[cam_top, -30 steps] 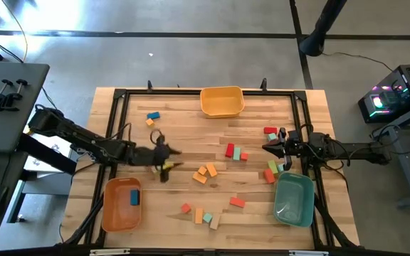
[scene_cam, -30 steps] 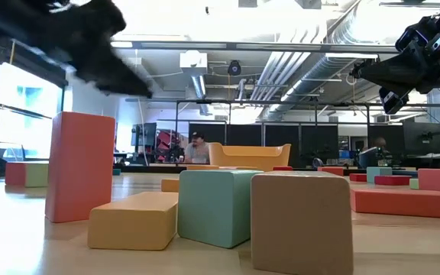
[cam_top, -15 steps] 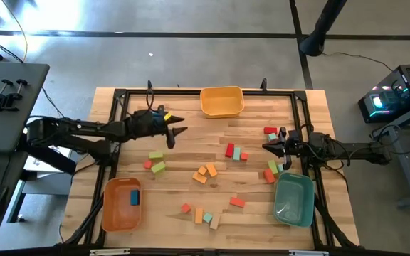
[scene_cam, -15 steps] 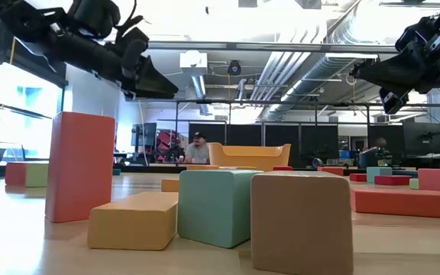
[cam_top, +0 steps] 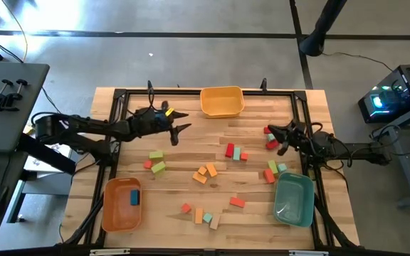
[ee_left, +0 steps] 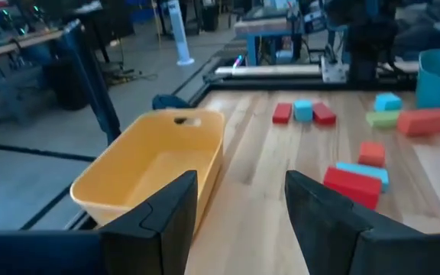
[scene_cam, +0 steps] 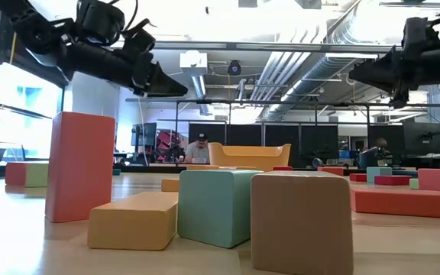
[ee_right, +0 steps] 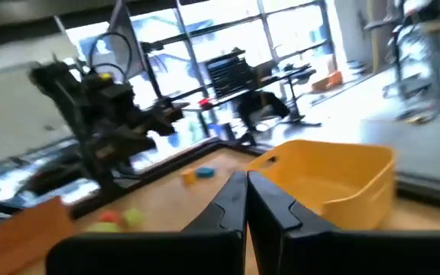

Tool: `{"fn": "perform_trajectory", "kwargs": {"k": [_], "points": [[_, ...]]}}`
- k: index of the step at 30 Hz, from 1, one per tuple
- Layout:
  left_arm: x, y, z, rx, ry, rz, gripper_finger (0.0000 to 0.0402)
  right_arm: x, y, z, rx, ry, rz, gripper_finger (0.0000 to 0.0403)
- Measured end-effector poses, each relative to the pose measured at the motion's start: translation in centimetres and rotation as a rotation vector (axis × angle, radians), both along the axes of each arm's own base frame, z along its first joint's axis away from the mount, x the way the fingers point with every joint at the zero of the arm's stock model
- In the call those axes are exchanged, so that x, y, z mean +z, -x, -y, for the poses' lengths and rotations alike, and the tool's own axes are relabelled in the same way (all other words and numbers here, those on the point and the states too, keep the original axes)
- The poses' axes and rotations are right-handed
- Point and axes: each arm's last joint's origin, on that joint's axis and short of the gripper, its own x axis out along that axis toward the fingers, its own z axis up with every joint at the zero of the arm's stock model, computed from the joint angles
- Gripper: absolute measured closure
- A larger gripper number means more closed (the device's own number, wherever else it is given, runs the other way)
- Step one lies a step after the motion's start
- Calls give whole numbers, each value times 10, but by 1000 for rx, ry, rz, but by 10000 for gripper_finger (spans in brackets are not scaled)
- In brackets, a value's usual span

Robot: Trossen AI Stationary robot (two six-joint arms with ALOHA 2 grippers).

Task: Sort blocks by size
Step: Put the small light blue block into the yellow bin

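Several small blocks lie flat on the wooden table: two green ones [cam_top: 156, 161] with a red one at the left, red and teal ones [cam_top: 233, 151] and orange ones [cam_top: 206, 173] in the middle, and red, orange and teal ones near the front [cam_top: 206, 217]. My left gripper [cam_top: 183, 121] is open and empty above the table's far left part, pointing at the yellow bin [cam_top: 221, 92]; its own view shows nothing between the fingers [ee_left: 241, 206]. My right gripper [cam_top: 272, 136] hangs over red blocks [cam_top: 271, 145] at the right, with its fingers shut [ee_right: 245, 202].
An orange bin [cam_top: 109, 206] at the near left holds a blue block [cam_top: 134, 197]. A teal bin [cam_top: 294, 213] stands at the near right. More green, teal and red blocks [cam_top: 272, 169] lie just beyond it. A black frame runs round the table's edges.
My left gripper has risen from the green blocks at the table's left middle and swung toward the far edge, ending near the yellow bin. The green blocks lie where it was. My right gripper has risen a little, shifted toward the far edge and tipped nearer to level.
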Motion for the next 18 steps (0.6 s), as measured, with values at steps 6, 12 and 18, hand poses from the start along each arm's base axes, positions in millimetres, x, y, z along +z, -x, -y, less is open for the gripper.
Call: {"fn": "perform_trajectory", "kwargs": {"k": [6,12,18], "points": [[-3,-4,-3,62,38,40,218,0,0,0,-16,53,-32,402],[1,-16,-10,123,-70,6,218,-8,-2,-1,39,36,-107,389],[3,-25,-14,213,-83,-19,218,9,-8,-5,174,27,76,335]]}}
